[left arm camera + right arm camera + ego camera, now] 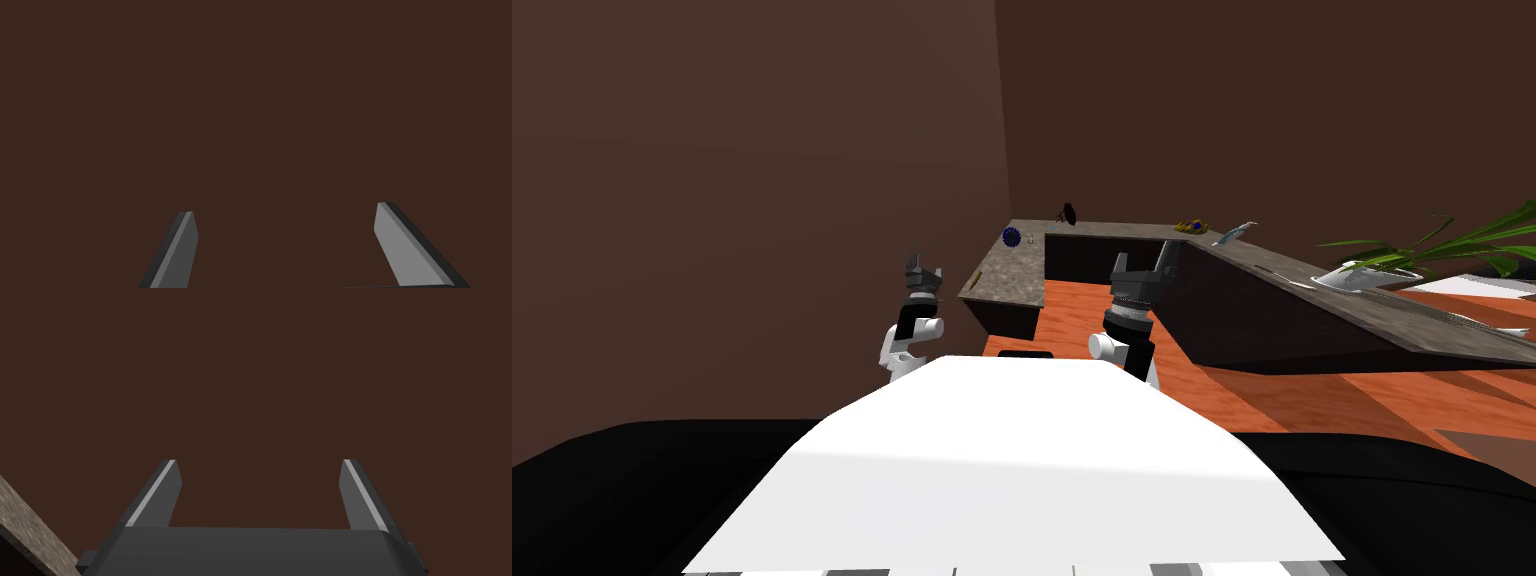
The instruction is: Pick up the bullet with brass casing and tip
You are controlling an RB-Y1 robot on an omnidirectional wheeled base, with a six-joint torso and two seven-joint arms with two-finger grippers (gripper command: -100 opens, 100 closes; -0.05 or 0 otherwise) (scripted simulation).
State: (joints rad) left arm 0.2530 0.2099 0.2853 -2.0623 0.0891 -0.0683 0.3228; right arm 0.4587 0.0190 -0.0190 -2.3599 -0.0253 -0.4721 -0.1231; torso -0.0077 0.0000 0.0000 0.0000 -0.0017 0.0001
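Observation:
A thin, brass-coloured thing (976,276), which may be the bullet, lies near the front left corner of the speckled stone counter (1012,270); it is too small to tell for sure. My left gripper (923,268) is raised just left of that corner, apart from it, and stands open and empty (285,212). Between the counter's two wings my right gripper (1142,262) is held up, also open with nothing in it (260,463). A strip of the stone counter top (30,528) shows beside its body.
The counter forms a U with dark fronts. On it are a blue ball (1011,236), a black object (1068,213), a yellow item (1192,227), a silvery fish-like item (1234,233) and a potted plant (1362,270). Brown walls stand behind and left; the floor (1082,310) is orange wood.

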